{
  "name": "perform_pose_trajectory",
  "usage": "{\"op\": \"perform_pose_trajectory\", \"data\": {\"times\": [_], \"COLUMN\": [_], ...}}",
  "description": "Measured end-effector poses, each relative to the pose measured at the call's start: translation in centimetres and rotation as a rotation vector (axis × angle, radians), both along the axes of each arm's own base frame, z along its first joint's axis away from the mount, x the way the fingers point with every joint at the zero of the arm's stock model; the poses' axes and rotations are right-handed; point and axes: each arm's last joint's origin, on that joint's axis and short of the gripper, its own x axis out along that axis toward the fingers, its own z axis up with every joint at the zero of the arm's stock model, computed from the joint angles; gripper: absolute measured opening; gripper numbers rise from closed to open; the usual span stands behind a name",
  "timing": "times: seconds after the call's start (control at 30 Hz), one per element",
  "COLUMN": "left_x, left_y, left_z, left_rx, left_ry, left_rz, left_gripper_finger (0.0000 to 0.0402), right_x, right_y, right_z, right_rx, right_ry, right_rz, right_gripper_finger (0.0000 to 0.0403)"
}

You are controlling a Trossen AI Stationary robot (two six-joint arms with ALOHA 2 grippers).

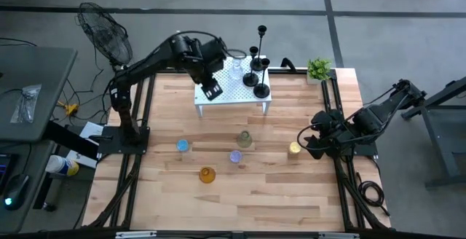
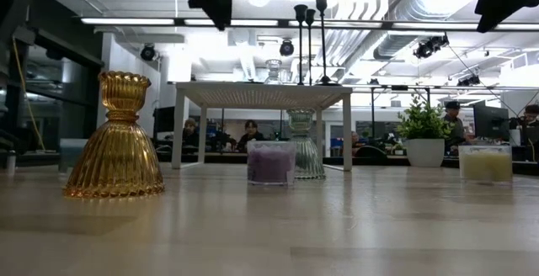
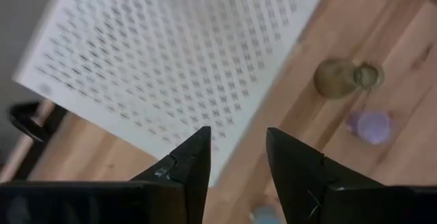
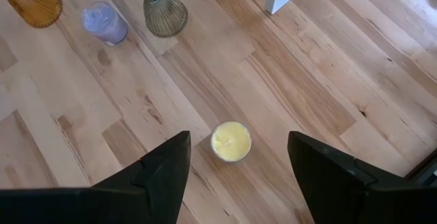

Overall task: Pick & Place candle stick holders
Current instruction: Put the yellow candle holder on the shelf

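While both arms hang empty above the table:
left gripper (image 3: 235,159): fingers apart over the white stand (image 1: 231,86) (near corner);
right gripper (image 4: 235,166): fingers apart above the yellow holder (image 4: 231,141), well away from the white stand

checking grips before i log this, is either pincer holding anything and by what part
Nothing is held. The left pincer hangs open and empty above the white stand. The right pincer is open above the yellow holder, not touching it.

Grey concrete floor (image 1: 408,28), a floor fan (image 1: 104,33), lit ceiling ducts (image 2: 379,7).
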Motion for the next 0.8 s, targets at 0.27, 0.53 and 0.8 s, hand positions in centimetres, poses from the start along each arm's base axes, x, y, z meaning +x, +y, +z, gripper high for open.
{"op": "perform_pose_trajectory", "data": {"times": [0.27,0.53,0.8], "left_x": [-1.1,-2.7,-2.9], "left_y": [-2.8,-6.8,-10.6], "left_z": [-3.1,-4.8,-7.6], "left_rx": [-0.073,-0.129,-0.237], "left_ry": [0.119,0.082,0.145], "left_rz": [0.005,0.042,0.041], "left_gripper_finger": [0.0138,0.0138,0.0138], "right_x": [0.0,0.0,0.0], "right_y": [0.0,0.0,0.0], "right_z": [0.0,0.0,0.0], "right_rx": [0.002,-0.002,-0.018], "right_ry": [0.006,0.009,0.017], "right_rz": [0.003,0.008,0.035], "right_gripper_finger": [0.0239,0.0239,0.0239]}}
